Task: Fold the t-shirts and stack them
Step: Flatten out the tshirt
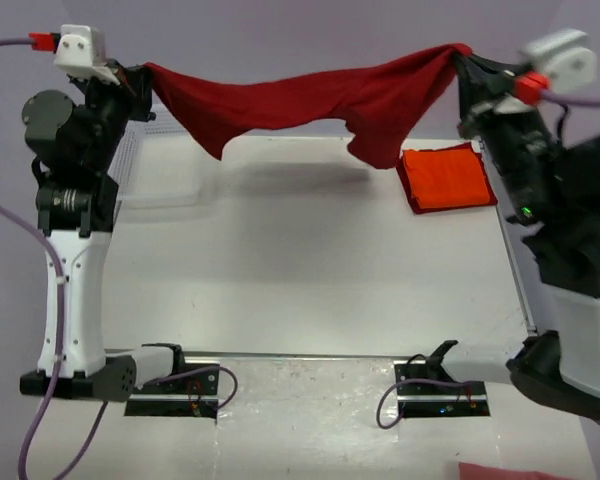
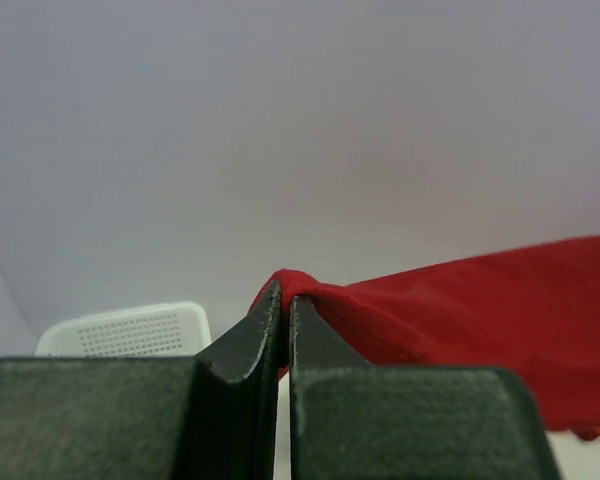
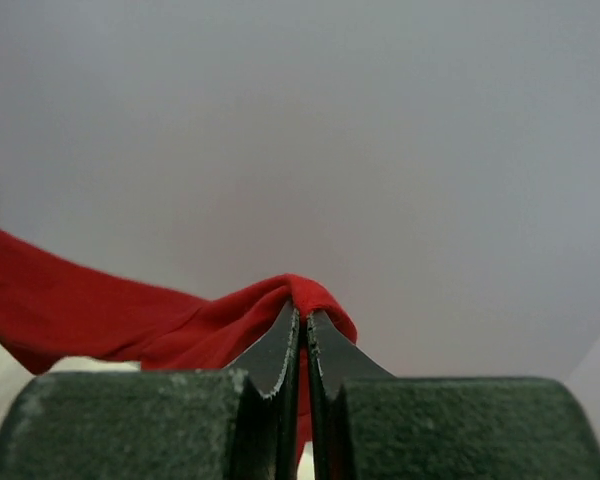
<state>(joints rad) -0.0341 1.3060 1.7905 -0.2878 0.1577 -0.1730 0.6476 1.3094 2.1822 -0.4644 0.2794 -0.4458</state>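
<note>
A dark crimson t-shirt [image 1: 300, 100] hangs in the air across the back of the table, stretched between both arms and sagging in the middle. My left gripper [image 1: 148, 72] is shut on its left end [image 2: 290, 285]. My right gripper [image 1: 460, 55] is shut on its right end [image 3: 305, 290]. The cloth [image 2: 480, 320] runs off to the right in the left wrist view, and the cloth [image 3: 100, 310] runs off to the left in the right wrist view. A bright orange t-shirt [image 1: 447, 178] lies folded flat on the table at the back right, under the red one's hanging corner.
A white mesh basket [image 1: 155, 170] stands at the back left of the white table [image 1: 310, 270], partly behind the left arm; its rim [image 2: 130, 330] shows in the left wrist view. A scrap of reddish cloth [image 1: 505, 470] lies at the bottom right edge.
</note>
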